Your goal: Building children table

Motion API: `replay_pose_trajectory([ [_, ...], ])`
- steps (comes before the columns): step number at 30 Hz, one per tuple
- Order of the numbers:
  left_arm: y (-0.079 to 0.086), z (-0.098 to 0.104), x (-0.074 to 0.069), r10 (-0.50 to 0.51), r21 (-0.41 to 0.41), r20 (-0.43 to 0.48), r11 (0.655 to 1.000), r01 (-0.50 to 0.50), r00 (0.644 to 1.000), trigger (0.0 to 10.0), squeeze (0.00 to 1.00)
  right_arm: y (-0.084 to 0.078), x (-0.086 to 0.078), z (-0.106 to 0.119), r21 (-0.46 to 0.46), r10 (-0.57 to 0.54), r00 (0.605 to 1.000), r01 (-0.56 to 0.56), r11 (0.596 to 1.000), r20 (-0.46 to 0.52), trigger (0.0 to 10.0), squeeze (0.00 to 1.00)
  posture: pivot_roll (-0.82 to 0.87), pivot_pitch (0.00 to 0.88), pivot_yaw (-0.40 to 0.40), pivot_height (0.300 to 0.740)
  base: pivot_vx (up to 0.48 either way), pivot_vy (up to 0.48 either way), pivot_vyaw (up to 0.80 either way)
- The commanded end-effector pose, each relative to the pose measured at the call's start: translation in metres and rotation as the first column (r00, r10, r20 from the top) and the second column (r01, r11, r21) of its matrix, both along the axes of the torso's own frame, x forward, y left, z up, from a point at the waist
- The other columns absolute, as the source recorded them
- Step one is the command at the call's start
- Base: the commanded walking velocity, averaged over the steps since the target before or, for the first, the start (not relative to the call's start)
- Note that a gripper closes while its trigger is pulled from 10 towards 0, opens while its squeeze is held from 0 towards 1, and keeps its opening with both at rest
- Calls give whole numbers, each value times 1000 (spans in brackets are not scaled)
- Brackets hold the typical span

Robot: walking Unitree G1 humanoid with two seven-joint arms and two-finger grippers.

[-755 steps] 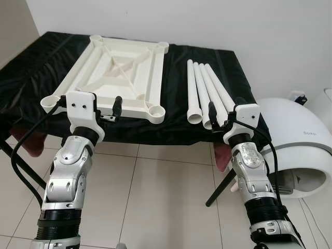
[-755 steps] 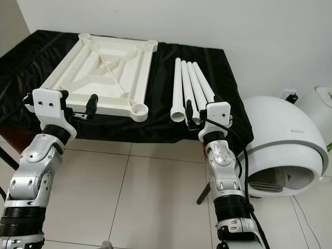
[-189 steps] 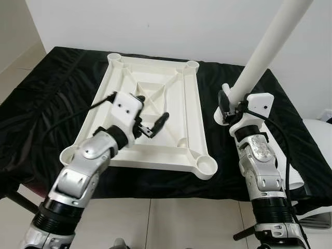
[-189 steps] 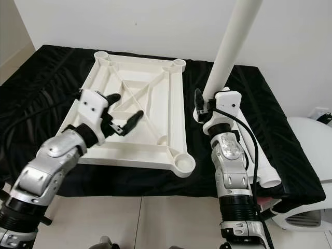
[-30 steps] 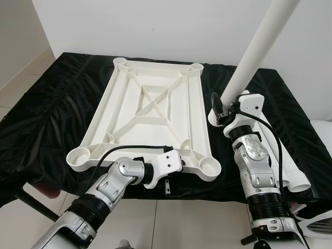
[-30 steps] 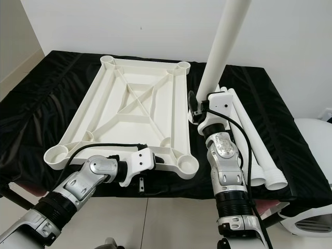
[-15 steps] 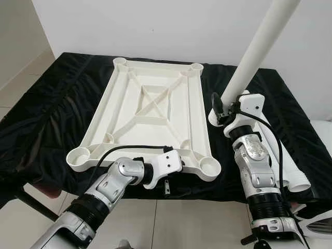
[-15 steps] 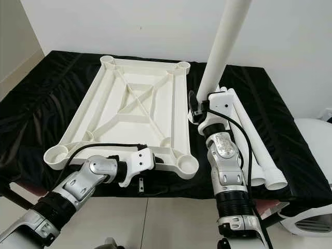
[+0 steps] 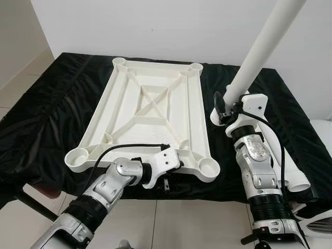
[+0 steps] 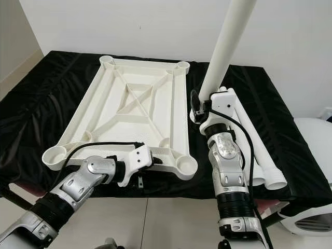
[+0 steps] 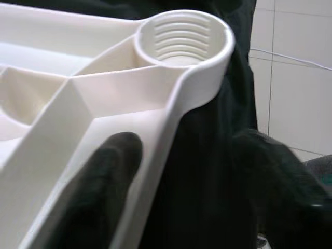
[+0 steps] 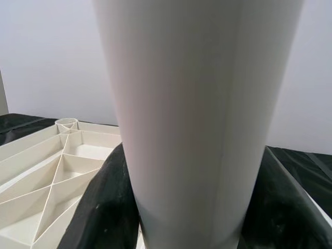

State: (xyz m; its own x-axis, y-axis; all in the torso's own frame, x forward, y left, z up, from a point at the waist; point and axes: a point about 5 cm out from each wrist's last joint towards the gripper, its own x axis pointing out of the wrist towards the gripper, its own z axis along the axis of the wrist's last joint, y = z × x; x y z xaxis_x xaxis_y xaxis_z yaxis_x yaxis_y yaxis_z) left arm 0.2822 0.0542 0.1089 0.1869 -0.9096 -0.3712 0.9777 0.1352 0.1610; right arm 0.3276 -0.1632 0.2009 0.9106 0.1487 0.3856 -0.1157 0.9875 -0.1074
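Observation:
The white tabletop [image 9: 150,111] lies upside down on the black-covered table [image 9: 52,114], ribs up, with a threaded socket [image 11: 181,36] at each corner. My left gripper [image 9: 165,174] is open astride its near rim, a little left of the near-right socket [image 9: 208,167]. One finger [image 11: 104,181] rests inside the frame, the other [image 11: 275,187] hangs over the black cloth. My right gripper [image 9: 228,106] is shut on a white leg tube [image 9: 259,46]. It holds the tube nearly upright, leaning right, beside the tabletop's right edge. The tube's top runs out of view.
Other white leg tubes [image 10: 254,150] lie side by side on the cloth behind my right arm, flared ends at the near edge. A white domed appliance [image 10: 316,155] stands on the tiled floor [image 10: 155,223] at the right. A white wall backs the table.
My right gripper and the leg tube have drifted slightly to the right. The tabletop's near-left corner has edged a little left. The left gripper stays at the near rim.

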Motion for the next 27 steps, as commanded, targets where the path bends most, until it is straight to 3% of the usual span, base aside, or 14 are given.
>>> replay_pose_trajectory([
  [1,7,-12,-11,-120,50,-114,991,127,986,0,0,-2,-2,2,-4,-8,1000,8,1000,8,10000,0,-9,31,13,740,0,0,0],
  [7,11,-14,-8,-118,87,-107,988,127,987,0,0,-2,-1,3,-6,-8,1000,8,1000,10,10000,0,-8,32,14,740,0,0,0],
  [8,11,-13,-7,-113,90,-103,988,123,988,8510,0,-2,-1,3,-6,-10,1000,10,1000,12,10000,0,-7,31,16,740,0,0,0],
  [11,12,-13,-7,-112,93,-102,988,121,988,8510,0,-2,-1,3,-5,-10,1000,11,1000,12,10000,0,-6,33,15,740,0,0,0],
  [12,12,-13,-7,-109,102,-98,988,119,989,10000,0,-2,-1,4,-4,-12,1000,12,1000,13,10000,0,-6,32,15,740,0,0,0],
  [20,18,-19,0,-37,160,-68,986,48,997,10000,0,-3,0,5,1,-19,1000,19,1000,18,10000,0,-6,30,18,740,0,0,0],
  [22,21,-23,10,60,197,-73,979,-45,996,10000,0,-3,2,8,4,-21,999,21,1000,24,10000,0,-6,33,22,740,0,0,0],
  [23,21,-23,10,60,197,-73,979,-45,996,10000,0,-3,2,8,4,-21,999,21,1000,24,10000,0,-6,33,22,740,0,0,0],
  [24,24,-27,17,144,236,-86,964,-120,986,10000,0,-3,4,11,3,-20,999,20,1000,30,10000,0,-9,63,19,740,0,0,0],
  [27,27,-25,25,214,245,-87,951,-187,973,10000,0,-2,5,16,4,-12,999,12,1000,44,10000,0,-7,62,22,740,0,0,0],
])
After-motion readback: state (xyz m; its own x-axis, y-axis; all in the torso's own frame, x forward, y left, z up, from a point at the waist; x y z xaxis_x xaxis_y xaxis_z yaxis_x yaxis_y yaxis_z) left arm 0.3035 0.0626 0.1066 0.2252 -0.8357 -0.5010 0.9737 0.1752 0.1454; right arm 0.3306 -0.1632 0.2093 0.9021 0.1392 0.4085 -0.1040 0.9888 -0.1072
